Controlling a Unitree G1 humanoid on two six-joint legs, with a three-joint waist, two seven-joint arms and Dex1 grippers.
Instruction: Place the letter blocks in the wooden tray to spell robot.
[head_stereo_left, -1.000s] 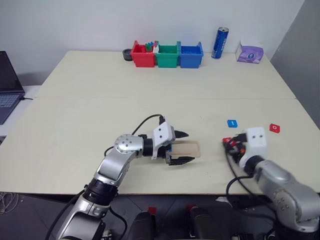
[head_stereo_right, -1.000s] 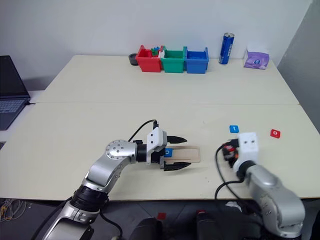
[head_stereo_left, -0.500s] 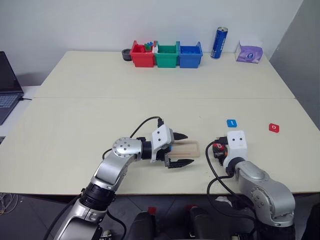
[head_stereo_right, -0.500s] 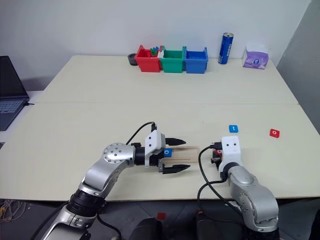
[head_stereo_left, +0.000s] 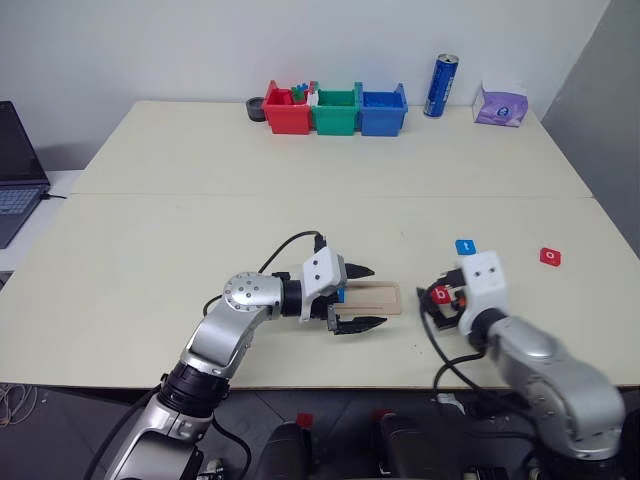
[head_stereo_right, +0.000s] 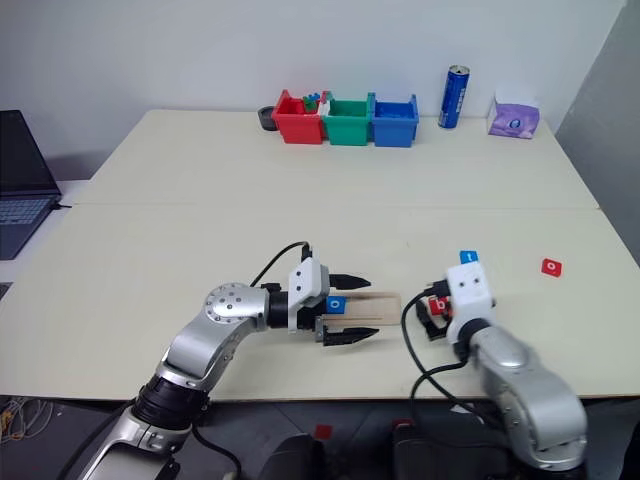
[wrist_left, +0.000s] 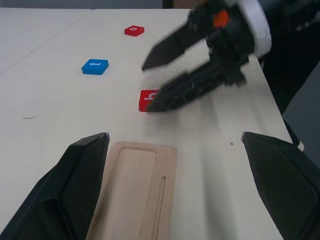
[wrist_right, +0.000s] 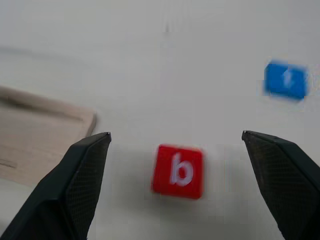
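Observation:
The wooden tray (head_stereo_left: 392, 298) lies near the table's front edge. My left gripper (head_stereo_left: 379, 295) is open, one finger on each side of the tray's left part, and a blue "o" block (head_stereo_right: 337, 303) sits in the groove between the fingers. A red "b" block (wrist_right: 178, 171) lies flat on the table just past the tray's right end. My right gripper (wrist_right: 175, 135) is open over it, its fingers (wrist_left: 172, 97) apart and touching nothing. Further right on the table lie a blue "t" block (head_stereo_left: 465, 246) and a red "o" block (head_stereo_left: 550, 256).
Red (head_stereo_left: 285, 110), green (head_stereo_left: 335, 110) and blue (head_stereo_left: 383, 110) plastic bins stand in a row at the table's far edge. A blue can (head_stereo_left: 440, 86) and a purple tissue pack (head_stereo_left: 499, 104) stand to their right. A laptop (head_stereo_left: 15, 170) sits at the far left.
My right gripper carried a red block left towards the tray, then opened. The red "b" block now lies on the table. The left arm stayed still.

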